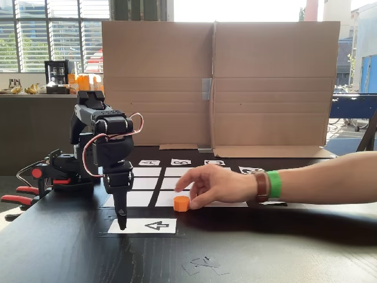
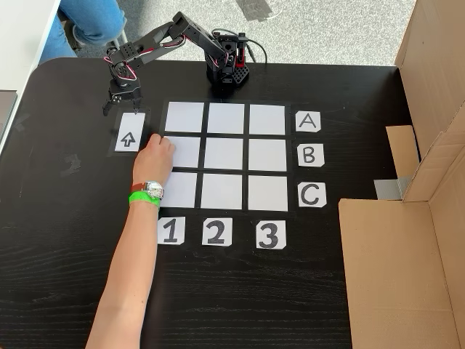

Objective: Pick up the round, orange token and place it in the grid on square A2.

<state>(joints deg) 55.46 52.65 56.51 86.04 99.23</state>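
Observation:
The round, orange token point(image 1: 181, 203) sits on the nearest row of the grid point(image 2: 184, 117), with a person's hand point(image 1: 215, 185) resting its fingertips on it. Seen from above, that hand point(image 2: 155, 153) covers the token at the row B, column 1 cell. Square A2 point(image 2: 227, 118) point(image 1: 145, 183) lies bare. My gripper point(image 1: 122, 224) points straight down over the end of the white arrow card point(image 1: 152, 225), left of the token. Its fingers are about three-quarters open and hold nothing. From above, the gripper point(image 2: 116, 106) hangs just past the arrow card point(image 2: 128, 133).
The person's forearm point(image 2: 131, 262) with a watch and green band reaches across the table from the column 1 side. A tall cardboard wall point(image 1: 235, 82) stands behind the grid. Letter cards A, B, C point(image 2: 309, 154) and number cards point(image 2: 216, 232) edge the grid. Red-handled clamps point(image 1: 23, 194) hold the arm's base.

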